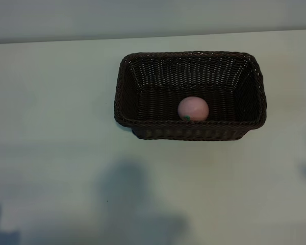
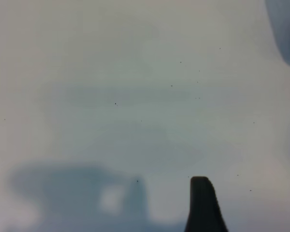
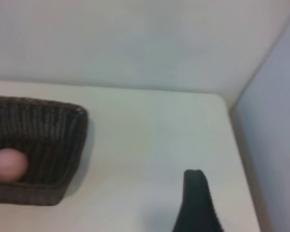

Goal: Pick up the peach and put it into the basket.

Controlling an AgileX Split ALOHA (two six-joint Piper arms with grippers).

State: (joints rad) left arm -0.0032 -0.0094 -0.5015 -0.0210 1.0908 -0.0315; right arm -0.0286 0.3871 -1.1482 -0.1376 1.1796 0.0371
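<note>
**Peach lies in the basket, both grippers apart from it**

Pale, matte table [image 1: 51, 153] fills the exterior view, meeting a light wall along its far edge at twelve o'clock. Soft grey shadows fall across the near part of the surface, around six and seven o'clock.

Slightly toward one o'clock from the middle of that view stands the basket [image 1: 125, 92], dark brown woven wicker, rectangular, with sloping sides and a braided rim, its long sides running from nine to three o'clock. The peach [image 1: 193, 108] lies inside it on the woven floor, close against the near long wall, roughly at six o'clock within the basket and a little right of its centre. It is round and pale pink, with a small green mark low on its near side.

Neither arm shows in the exterior view. The left wrist view shows only bare table and one dark fingertip [image 2: 203, 205] of the left gripper, over the surface and touching nothing. The right wrist view shows one dark fingertip [image 3: 197, 203] of the right gripper above bare table, well apart from the basket [image 3: 63, 140], with the peach [image 3: 8, 164] visible inside. Both grippers' jaws stand apart and hold nothing.
</note>
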